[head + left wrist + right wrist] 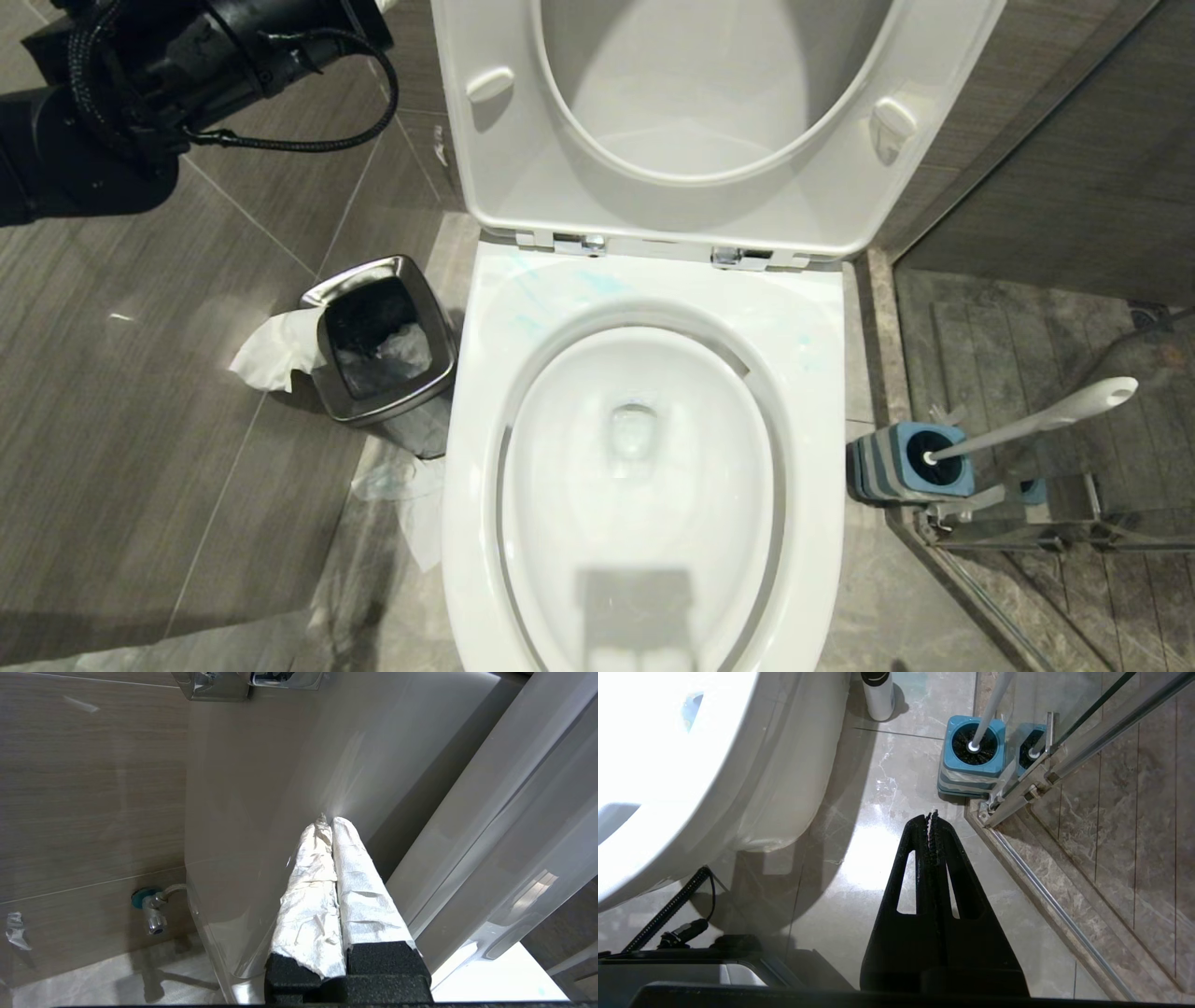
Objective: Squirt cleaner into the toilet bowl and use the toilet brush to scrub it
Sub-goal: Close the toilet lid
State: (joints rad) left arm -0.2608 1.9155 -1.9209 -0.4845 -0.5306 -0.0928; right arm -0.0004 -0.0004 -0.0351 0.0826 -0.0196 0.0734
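Head view: toilet bowl [644, 485] open, toilet brush [1036, 420] in its holder [910, 462]; my right claw [933, 817], closed and empty, should open before gripping the handle high.

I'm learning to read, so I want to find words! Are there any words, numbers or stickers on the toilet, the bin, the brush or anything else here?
No readable text anywhere.
Toilet bowl: plain white, only faint blue-green smears on the rim.
Toilet brush and its striped holder: no label.
Steel bin: no writing.
White bottle: only partly in view, no label visible.
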